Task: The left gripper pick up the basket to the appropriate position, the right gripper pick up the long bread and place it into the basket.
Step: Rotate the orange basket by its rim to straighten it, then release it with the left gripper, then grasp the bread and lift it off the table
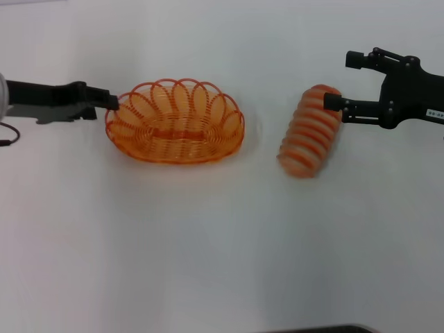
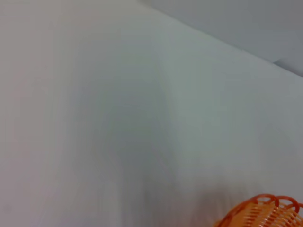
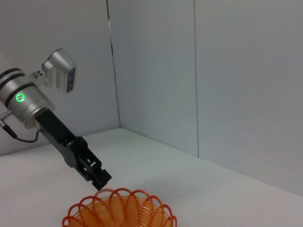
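Observation:
The orange wire basket (image 1: 175,123) sits on the white table, left of centre; the right wrist view shows its looped rim (image 3: 120,208) and the left wrist view a corner of it (image 2: 265,213). From the left, my left gripper (image 1: 112,102) reaches in and is part open by the rim at the basket's left end, also seen in the right wrist view (image 3: 101,181). The long bread (image 1: 311,132), peach with orange ridges, lies tilted to the right of the basket. My right gripper (image 1: 338,82) is open at the bread's upper end, its lower finger (image 1: 333,104) above the loaf.
White tabletop (image 1: 208,243) spreads in front of the basket and the bread. A grey wall (image 3: 213,71) stands behind the table. A dark edge (image 1: 319,329) shows at the bottom of the head view.

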Robot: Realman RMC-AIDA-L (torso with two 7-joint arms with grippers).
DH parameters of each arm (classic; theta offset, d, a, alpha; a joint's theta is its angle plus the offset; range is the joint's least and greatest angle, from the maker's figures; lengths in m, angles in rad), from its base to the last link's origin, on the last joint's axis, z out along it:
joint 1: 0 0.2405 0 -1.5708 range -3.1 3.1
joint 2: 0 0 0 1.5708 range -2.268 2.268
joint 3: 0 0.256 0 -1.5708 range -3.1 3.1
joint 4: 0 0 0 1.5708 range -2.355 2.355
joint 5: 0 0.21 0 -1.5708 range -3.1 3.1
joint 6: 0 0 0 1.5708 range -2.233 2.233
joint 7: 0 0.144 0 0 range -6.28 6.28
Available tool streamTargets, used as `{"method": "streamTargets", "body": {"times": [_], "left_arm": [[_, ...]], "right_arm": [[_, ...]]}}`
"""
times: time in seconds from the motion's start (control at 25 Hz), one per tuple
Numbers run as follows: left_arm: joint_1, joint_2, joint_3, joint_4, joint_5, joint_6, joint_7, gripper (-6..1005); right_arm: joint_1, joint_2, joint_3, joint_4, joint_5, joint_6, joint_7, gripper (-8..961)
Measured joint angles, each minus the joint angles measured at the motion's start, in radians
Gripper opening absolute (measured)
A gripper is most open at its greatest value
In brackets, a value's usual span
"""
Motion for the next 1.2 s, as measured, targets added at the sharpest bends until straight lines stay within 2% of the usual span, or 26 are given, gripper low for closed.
{"method": "streamTargets", "body": {"times": [0.16,0.28,0.36,0.48,0.64,0.8,1.12,1.2], "left_arm": [[0.001,0.024,0.002,0.027,0.005,0.024,0.058,529],[-0.008,0.061,-0.008,0.026,0.005,0.067,0.159,531],[-0.010,0.071,-0.015,0.026,0.005,0.086,0.209,531],[-0.014,0.084,-0.032,0.033,-0.010,0.155,0.373,533],[-0.010,0.081,-0.048,0.052,-0.041,0.249,0.582,534],[0.018,0.056,-0.046,0.114,-0.100,0.346,0.760,536],[0.021,0.047,0.009,0.137,-0.114,0.416,0.816,539],[0.023,0.045,0.016,0.139,-0.114,0.416,0.824,584]], "right_arm": [[0.002,0.002,0.006,0.000,0.006,0.001,0.002,935],[0.005,0.002,0.007,0.003,0.012,0.004,0.002,936],[0.008,0.003,0.008,0.007,0.015,0.010,0.004,936],[0.013,0.003,0.009,0.007,0.016,0.014,0.022,936],[0.027,0.001,0.008,0.001,0.016,0.017,0.093,936],[0.037,-0.003,0.001,-0.017,0.012,0.019,0.152,937],[0.049,-0.013,-0.024,-0.085,-0.030,0.017,0.306,938],[0.056,-0.015,-0.029,-0.091,-0.053,0.014,0.319,938]]}}
